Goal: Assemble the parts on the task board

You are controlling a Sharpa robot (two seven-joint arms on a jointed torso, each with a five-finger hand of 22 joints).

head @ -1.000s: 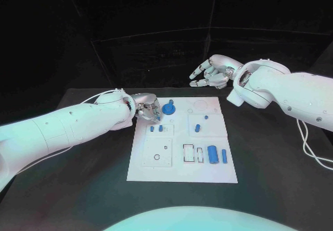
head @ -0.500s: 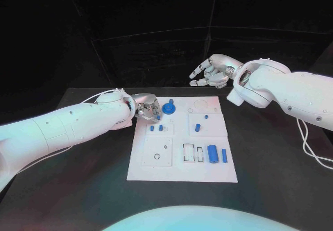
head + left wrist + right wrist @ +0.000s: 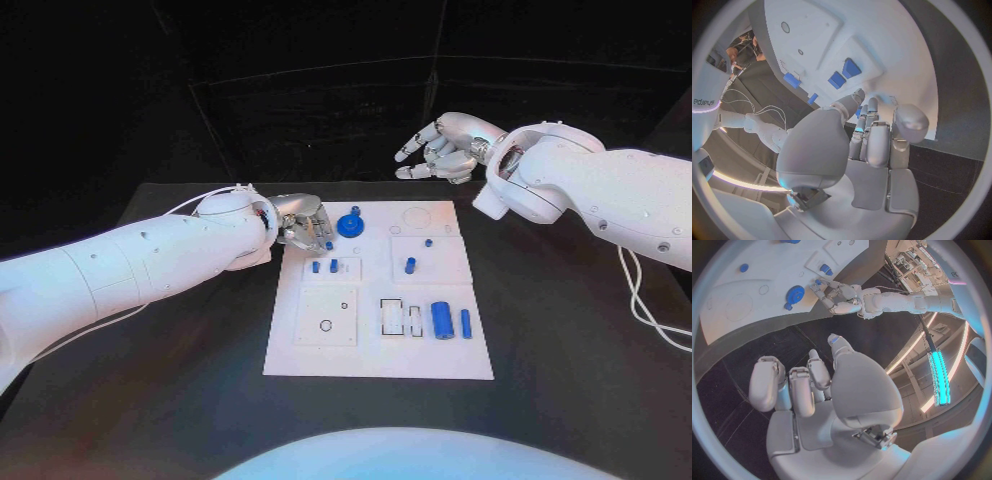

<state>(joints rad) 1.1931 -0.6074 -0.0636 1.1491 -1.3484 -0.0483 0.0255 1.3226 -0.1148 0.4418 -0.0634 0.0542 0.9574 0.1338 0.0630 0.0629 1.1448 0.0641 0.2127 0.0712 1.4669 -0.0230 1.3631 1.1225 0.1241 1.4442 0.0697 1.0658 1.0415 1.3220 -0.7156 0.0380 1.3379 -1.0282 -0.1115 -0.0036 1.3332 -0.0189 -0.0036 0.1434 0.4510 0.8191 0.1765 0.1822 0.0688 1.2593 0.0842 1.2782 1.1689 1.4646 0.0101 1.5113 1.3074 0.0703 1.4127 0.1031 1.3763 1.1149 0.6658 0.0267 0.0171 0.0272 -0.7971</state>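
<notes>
The white rectangular task board (image 3: 378, 300) sits mid-tabletop. The left silver hand (image 3: 306, 230) is parked over its 10 o'clock corner, fingers (image 3: 878, 145) curled in tight; whether a small blue part is pinched there can't be told. A round blue gear-like part (image 3: 351, 228) stands just beside it, toward 3 o'clock. The right silver hand (image 3: 444, 150) is held off the board at 1 o'clock, fingers loosely spread, nothing gripped. Risk-wise, the gear could easily get knocked by those curled fingers on the way down.
</notes>
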